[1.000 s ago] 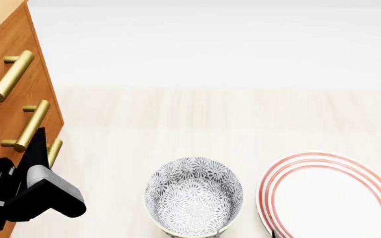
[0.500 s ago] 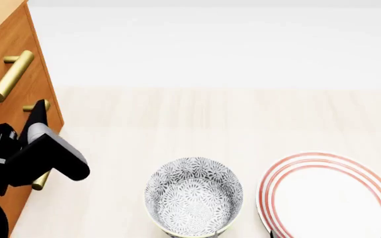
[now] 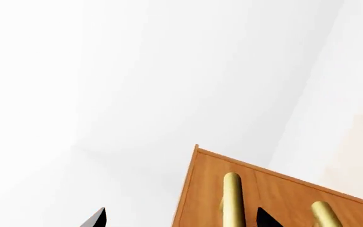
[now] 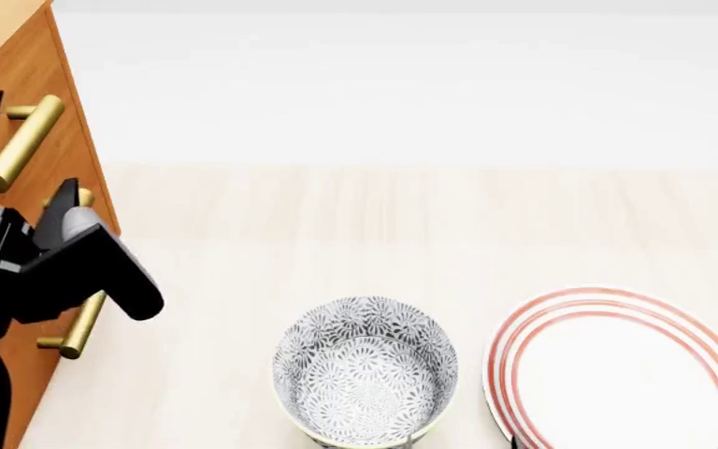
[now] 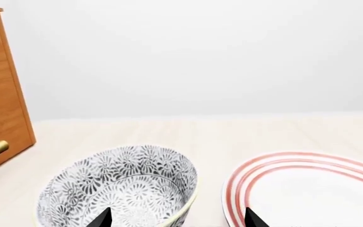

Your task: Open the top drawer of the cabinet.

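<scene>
At the left edge of the head view stands the tall orange-brown wooden cabinet [image 4: 35, 103], its uppermost drawer [image 4: 10, 84] shut flush, with its brass bar handle [image 4: 16, 142] at the front. Left gripper [image 4: 22, 164]: jaws spread, one black fingertip above the bar, the other below; not touching, as far as can be seen. In the left wrist view the tips flank the same bar [image 3: 233, 198]. Right gripper [image 5: 176, 218]: only two tips visible, parted, holding nothing, hanging over the grey floral-patterned bowl [image 5: 121, 187] and the red-ringed white plate [image 5: 307, 189] on the pale wooden desk [image 4: 334, 224].

Risks (judgement): the second handle [image 4: 78, 323] lies just below; a low closure would grip it and open the wrong drawer. Closing before the bar sits deep between the fingers could let it slip on the pull.

Versus one second ago: the left gripper has climbed from the lowest handles to the top bar. Bowl and plate unmoved.
</scene>
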`<state>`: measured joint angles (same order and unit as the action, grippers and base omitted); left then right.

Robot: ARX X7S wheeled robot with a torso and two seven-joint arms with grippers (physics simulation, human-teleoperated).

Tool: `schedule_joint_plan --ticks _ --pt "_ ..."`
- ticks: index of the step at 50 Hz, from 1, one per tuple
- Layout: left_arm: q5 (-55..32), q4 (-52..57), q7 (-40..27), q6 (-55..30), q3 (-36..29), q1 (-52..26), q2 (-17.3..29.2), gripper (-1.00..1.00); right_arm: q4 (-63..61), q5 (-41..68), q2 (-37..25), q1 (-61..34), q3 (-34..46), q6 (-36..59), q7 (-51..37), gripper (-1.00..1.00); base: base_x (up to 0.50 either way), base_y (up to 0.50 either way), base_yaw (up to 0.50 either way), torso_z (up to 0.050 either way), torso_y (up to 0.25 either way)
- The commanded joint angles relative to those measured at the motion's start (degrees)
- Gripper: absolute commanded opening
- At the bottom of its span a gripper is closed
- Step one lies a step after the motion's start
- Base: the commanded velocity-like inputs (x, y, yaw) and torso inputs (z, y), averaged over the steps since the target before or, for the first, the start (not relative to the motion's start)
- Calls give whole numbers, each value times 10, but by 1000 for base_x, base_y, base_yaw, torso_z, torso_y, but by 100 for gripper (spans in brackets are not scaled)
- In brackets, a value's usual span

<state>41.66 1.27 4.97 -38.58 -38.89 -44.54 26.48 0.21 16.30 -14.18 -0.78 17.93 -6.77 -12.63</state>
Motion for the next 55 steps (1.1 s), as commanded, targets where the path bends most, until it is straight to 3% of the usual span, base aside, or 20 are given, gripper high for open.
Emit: schedule_joint_plan --ticks 1,23,55 --pt "12 -30 39 3 -1 -23 -5 100 -2 -4 7 -2 -10 4 7 100 0 0 0 0 0" --pt "18 -81 56 3 -14 -58 -5 100 8 1 5 -5 -4 4 4 100 0 0 0 0 0" --pt "7 -118 54 -12 -11 -48 -16 100 9 10 0 -6 4 9 -3 100 0 0 0 0 0"
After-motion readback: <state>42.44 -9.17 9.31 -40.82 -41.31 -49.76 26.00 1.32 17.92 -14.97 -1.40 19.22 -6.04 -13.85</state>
